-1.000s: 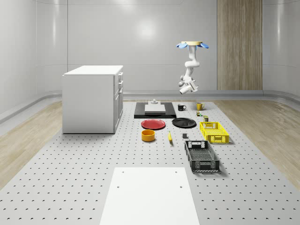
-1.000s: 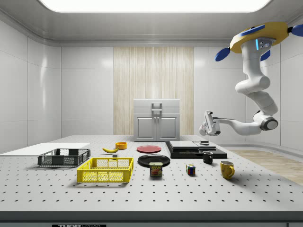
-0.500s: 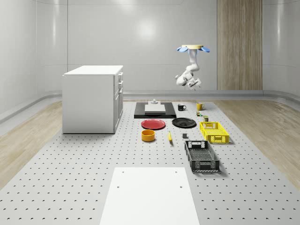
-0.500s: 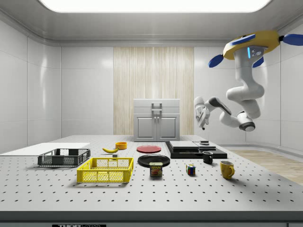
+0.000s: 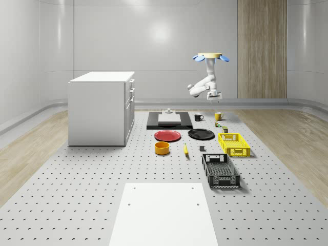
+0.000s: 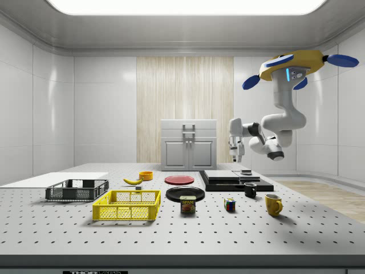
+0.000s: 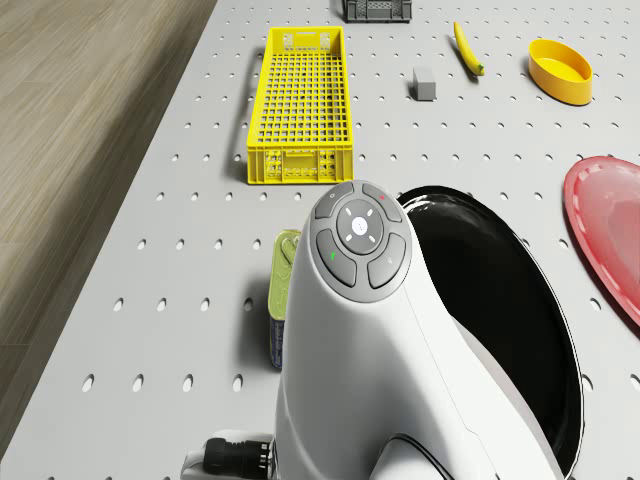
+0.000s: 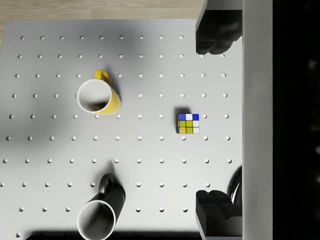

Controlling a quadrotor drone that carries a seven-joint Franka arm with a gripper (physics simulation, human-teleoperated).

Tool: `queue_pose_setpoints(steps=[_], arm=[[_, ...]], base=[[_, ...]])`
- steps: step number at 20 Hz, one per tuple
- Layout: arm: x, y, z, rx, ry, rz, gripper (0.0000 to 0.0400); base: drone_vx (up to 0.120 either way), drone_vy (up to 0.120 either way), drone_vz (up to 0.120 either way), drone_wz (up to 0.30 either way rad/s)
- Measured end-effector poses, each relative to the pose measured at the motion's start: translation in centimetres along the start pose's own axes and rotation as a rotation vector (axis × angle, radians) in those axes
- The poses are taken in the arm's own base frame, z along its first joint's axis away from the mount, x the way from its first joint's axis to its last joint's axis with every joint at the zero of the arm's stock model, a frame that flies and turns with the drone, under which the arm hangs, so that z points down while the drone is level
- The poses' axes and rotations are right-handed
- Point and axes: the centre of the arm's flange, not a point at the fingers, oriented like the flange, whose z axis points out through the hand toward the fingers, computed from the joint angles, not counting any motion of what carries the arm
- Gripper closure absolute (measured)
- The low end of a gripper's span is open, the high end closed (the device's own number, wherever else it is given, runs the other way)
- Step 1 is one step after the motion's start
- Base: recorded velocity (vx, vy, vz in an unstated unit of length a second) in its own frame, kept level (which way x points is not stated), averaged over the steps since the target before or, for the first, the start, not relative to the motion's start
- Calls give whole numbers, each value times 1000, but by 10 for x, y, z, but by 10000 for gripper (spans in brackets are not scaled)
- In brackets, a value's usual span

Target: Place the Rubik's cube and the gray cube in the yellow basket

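Note:
The Rubik's cube (image 8: 188,123) lies on the perforated table between the yellow mug (image 8: 99,98) and the spam can (image 6: 187,204). It is also seen as the small Rubik's cube (image 6: 230,205) in the side view. My gripper (image 8: 210,121) is open, points straight down and hangs high above the cube, with the fingers (image 8: 215,31) wide apart. The drone (image 6: 291,61) hovers over the table's far end, the gripper (image 6: 234,153) well above the tabletop. The gray cube (image 7: 424,84) sits near the yellow basket (image 7: 298,105), which is empty.
A black mug (image 8: 100,210) and a black slab (image 6: 235,180) stand close to the cube. A black plate (image 7: 500,300), red plate (image 7: 605,225), yellow bowl (image 7: 560,70) and banana (image 7: 466,48) lie mid-table. A black basket (image 5: 220,170), a white cabinet (image 5: 101,107) and a white sheet (image 5: 163,212) are farther off.
The drone has shifted toward the side view's left and sunk a little. The arm has folded in, and the gripper has swung from level to pointing down over the cube.

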Motion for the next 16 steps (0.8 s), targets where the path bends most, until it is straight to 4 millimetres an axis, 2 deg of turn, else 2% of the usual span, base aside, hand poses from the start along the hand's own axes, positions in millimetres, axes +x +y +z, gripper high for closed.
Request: queue_pose_setpoints(steps=[5, 10, 13, 16], arm=[[-3, -3, 0, -32, 34, -1, 0], [-5, -5, 0, -45, 48, -1, 0], [-5, -5, 0, -49, 52, -1, 0], [-5, -5, 0, -51, 55, -1, 0]], base=[[112, 0, -120, 0], [0, 0, -120, 0], [0, 107, -120, 0], [0, 0, -120, 0]])
